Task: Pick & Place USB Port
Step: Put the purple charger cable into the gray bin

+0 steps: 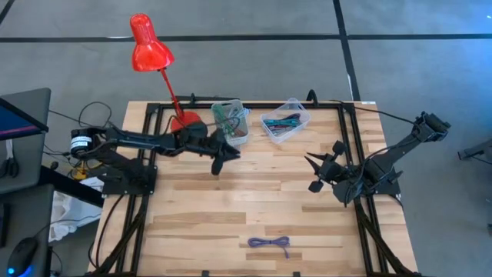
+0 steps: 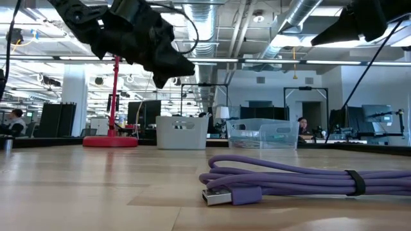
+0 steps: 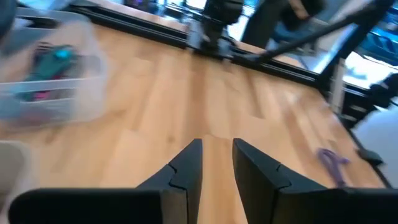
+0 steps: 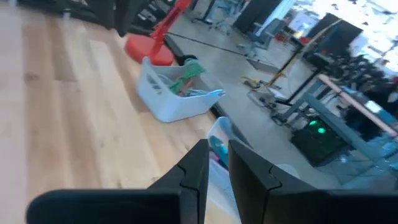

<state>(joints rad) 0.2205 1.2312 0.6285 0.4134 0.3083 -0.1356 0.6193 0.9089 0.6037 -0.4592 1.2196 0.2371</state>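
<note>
Jaws narrowly parted and empty on both grippers; purple USB cable coiled near the table's 6 o'clock edge.
Left gripper hovers at about 10 o'clock, beside the white bin. Right gripper sits at 3 o'clock. Clear bin at 12 o'clock; red lamp at 11 o'clock.

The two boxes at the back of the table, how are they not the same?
The white bin has cloudy walls; the clear tray is see-through. The white bin holds a green tangle of cables, while the clear tray holds bundled teal and red cables. The white bin stands beside the red lamp; the clear tray sits farther toward the right arm. Both rest on the wooden table, away from the purple cable.
</note>
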